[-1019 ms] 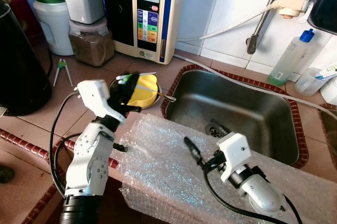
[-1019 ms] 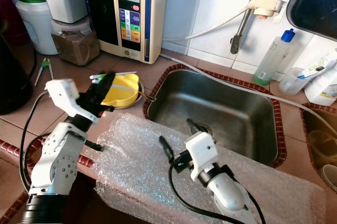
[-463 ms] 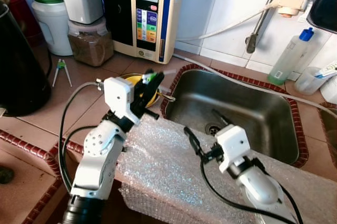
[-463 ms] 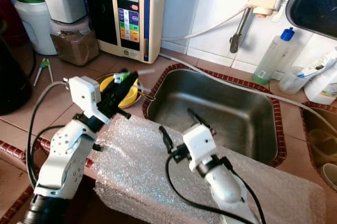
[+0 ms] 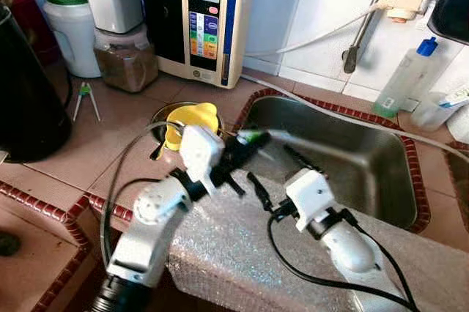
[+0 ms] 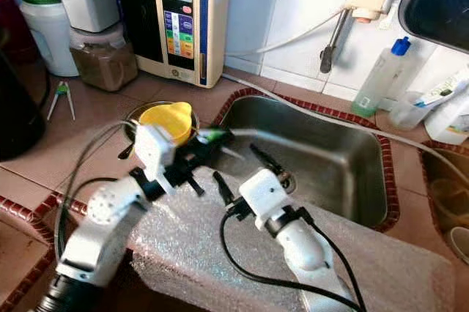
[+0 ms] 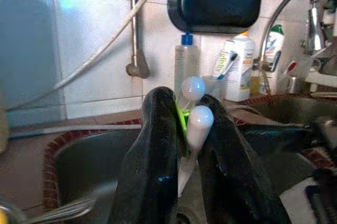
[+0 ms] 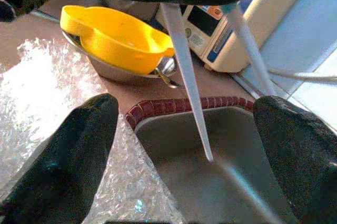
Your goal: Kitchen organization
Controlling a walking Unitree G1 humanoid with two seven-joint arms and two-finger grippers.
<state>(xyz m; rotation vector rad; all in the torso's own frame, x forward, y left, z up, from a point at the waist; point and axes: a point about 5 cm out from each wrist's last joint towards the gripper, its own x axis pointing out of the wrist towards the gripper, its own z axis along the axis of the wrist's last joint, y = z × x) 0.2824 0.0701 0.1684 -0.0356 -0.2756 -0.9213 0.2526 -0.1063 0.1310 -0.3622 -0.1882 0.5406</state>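
My left gripper [image 5: 245,143] is shut on a pair of thin white sticks with a green clip [image 7: 188,121]. It holds them over the left rim of the steel sink [image 5: 344,162], and the sticks [image 5: 275,135] point out across the basin. My right gripper [image 5: 277,173] stands wide open just right of it, above the sink's front edge, with nothing between its fingers [image 8: 73,155]. In the right wrist view the white sticks [image 8: 187,82] cross in front of that open gap. A yellow scoop [image 5: 192,118] lies in a small metal bowl on the counter left of the sink.
Bubble wrap [image 5: 234,253] covers the counter's front edge under both arms. A water machine [image 5: 207,19], jars [image 5: 124,56] and a black kettle [image 5: 26,92] stand at the back left. A second pair of green-topped sticks [image 5: 86,97] lies on the counter. Bottles [image 5: 407,78] stand behind the sink.
My left gripper has swung right with the white sticks, from beside the yellow scoop to over the sink's left rim. My right gripper has shifted slightly forward and stays open.
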